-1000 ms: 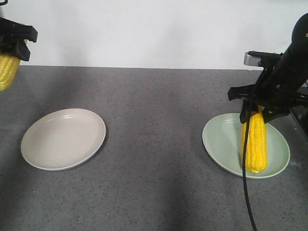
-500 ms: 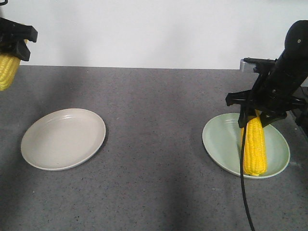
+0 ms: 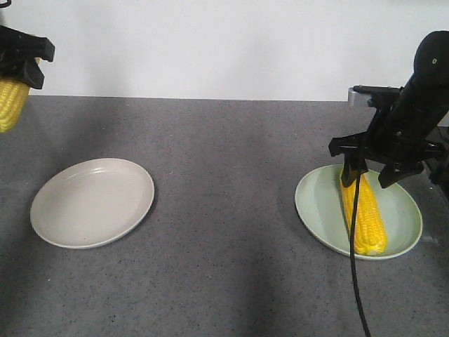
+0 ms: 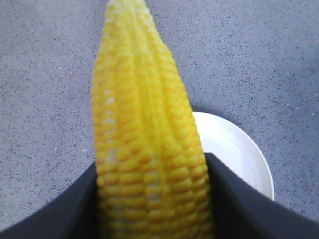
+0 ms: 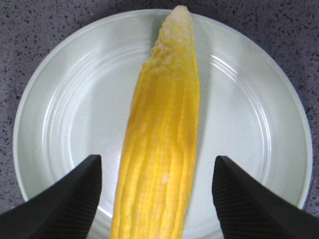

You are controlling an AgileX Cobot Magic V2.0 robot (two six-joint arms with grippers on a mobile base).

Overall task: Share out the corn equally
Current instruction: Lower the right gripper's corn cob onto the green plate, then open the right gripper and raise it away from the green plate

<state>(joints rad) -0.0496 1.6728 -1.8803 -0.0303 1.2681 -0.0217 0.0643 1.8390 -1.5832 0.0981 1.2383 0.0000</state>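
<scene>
One corn cob (image 3: 365,214) lies flat on the pale green plate (image 3: 316,210) at the right, its pointed tip (image 5: 179,12) toward the plate's far rim. My right gripper (image 3: 370,172) hovers over the cob's thick end, open. In the right wrist view the black fingers (image 5: 75,194) stand apart on both sides of the cob (image 5: 164,139) without touching it. A second corn cob (image 3: 10,102) hangs high at the far left, above the table, with my left gripper (image 3: 14,77) shut on it. The left wrist view shows that cob (image 4: 144,139) pinched between both fingers.
An empty beige plate (image 3: 92,202) sits on the grey speckled table (image 3: 231,175) at the left, seen below the held cob as a white plate (image 4: 234,149). A black cable (image 3: 356,281) hangs from the right arm across the green plate. A white wall backs the table.
My right gripper has opened and let go of its cob, which dropped from a tilt to lie flat on the green plate. The left arm and its cob have not moved.
</scene>
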